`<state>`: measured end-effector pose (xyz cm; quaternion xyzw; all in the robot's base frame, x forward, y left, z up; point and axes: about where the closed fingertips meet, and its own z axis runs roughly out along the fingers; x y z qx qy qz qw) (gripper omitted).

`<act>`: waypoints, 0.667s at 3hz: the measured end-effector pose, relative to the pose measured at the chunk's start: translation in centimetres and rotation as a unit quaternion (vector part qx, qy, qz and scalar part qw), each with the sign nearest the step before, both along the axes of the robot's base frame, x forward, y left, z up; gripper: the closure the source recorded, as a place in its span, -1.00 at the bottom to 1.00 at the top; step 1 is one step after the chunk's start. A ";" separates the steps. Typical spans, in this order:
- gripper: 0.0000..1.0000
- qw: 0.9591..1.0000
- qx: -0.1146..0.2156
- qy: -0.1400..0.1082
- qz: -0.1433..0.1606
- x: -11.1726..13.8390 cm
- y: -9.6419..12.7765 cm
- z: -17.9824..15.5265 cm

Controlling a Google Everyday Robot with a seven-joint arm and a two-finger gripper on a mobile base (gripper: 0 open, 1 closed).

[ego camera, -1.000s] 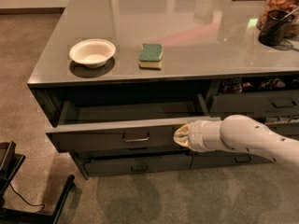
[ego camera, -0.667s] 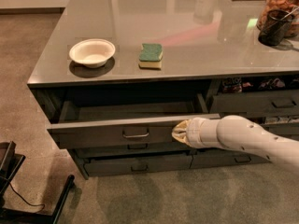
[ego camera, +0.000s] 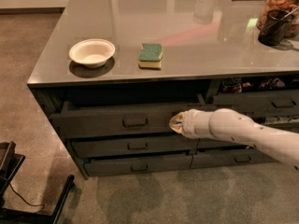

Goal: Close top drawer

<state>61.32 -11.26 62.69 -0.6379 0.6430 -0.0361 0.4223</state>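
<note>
The top drawer (ego camera: pixel 107 121) is a wide dark grey front with a small bar handle (ego camera: pixel 134 122), the uppermost of three like fronts under the counter. It stands only slightly out from the cabinet, with a wide dark gap above it. My gripper (ego camera: pixel 174 123) is at the end of the white arm coming in from the right. Its tip rests against the drawer front, right of the handle.
On the grey counter (ego camera: pixel 187 45) are a white bowl (ego camera: pixel 92 52), a green and yellow sponge (ego camera: pixel 151 56), a dark cup (ego camera: pixel 274 27) and a jar at the far right. Narrower drawers (ego camera: pixel 261 104) of the right bank stand partly open. A black stand (ego camera: pixel 18 190) sits on the floor at lower left.
The top drawer has slid inward toward the cabinet, its grey interior no longer showing. My gripper has moved in with it, staying against the front.
</note>
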 end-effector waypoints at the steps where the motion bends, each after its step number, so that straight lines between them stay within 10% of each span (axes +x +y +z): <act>1: 1.00 1.000 -0.009 -0.011 0.010 3.7 1.5 -0.2; 2: 1.00 1.000 -0.009 -0.012 0.012 4.1 1.6 -0.2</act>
